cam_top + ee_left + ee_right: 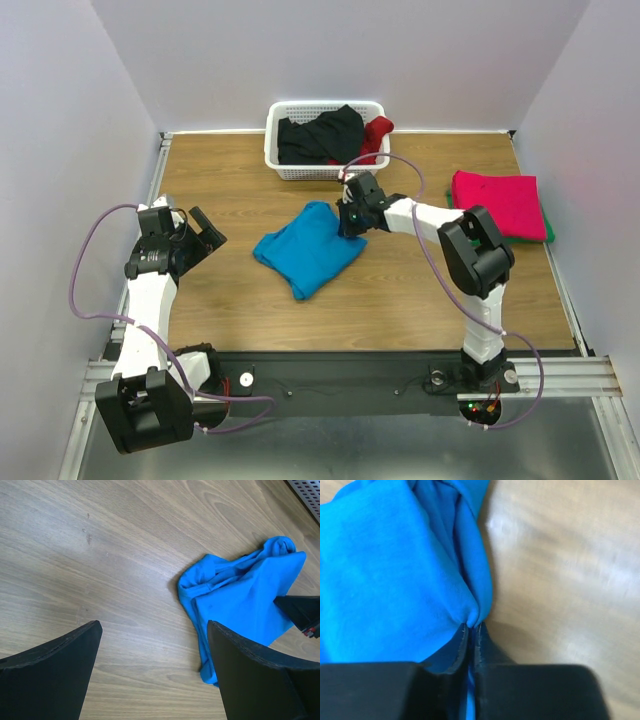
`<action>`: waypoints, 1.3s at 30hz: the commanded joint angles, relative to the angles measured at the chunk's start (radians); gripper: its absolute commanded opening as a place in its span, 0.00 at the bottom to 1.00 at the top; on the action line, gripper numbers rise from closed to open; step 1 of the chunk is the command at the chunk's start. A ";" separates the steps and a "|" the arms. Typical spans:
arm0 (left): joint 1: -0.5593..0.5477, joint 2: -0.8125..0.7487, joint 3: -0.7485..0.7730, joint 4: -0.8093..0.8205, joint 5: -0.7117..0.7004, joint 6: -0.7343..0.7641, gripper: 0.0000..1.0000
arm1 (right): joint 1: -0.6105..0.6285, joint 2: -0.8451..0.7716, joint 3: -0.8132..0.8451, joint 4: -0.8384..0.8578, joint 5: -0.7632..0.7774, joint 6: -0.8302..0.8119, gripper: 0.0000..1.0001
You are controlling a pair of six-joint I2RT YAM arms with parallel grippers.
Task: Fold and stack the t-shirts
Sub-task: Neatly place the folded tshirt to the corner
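A turquoise-blue t-shirt (308,248) lies folded in the middle of the table. My right gripper (350,222) sits at its far right edge, shut on a pinch of the blue cloth (390,575), which bunches at the closed fingertips (462,632). My left gripper (208,232) hovers open over bare wood to the shirt's left; the blue shirt (240,597) shows beyond its right finger (250,670). A magenta-red t-shirt (500,203) lies folded at the right on a green one (532,240). Black (320,135) and dark red (378,135) shirts sit in the basket.
A white lattice basket (282,166) stands at the back centre. Grey walls close the table on three sides. Metal rails run along the left and right table edges. Bare wood (400,300) lies in front of the blue shirt.
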 commanded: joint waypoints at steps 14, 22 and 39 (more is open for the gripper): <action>0.005 0.004 -0.005 0.012 -0.007 0.001 0.98 | -0.035 -0.406 -0.287 -0.050 0.671 0.017 0.00; 0.007 0.001 -0.002 0.010 -0.013 -0.001 0.98 | -0.147 -0.526 -0.206 -0.049 0.779 -0.202 0.00; 0.005 0.000 -0.004 0.014 0.005 0.007 0.98 | -0.399 -0.549 -0.001 -0.047 0.718 -0.374 0.00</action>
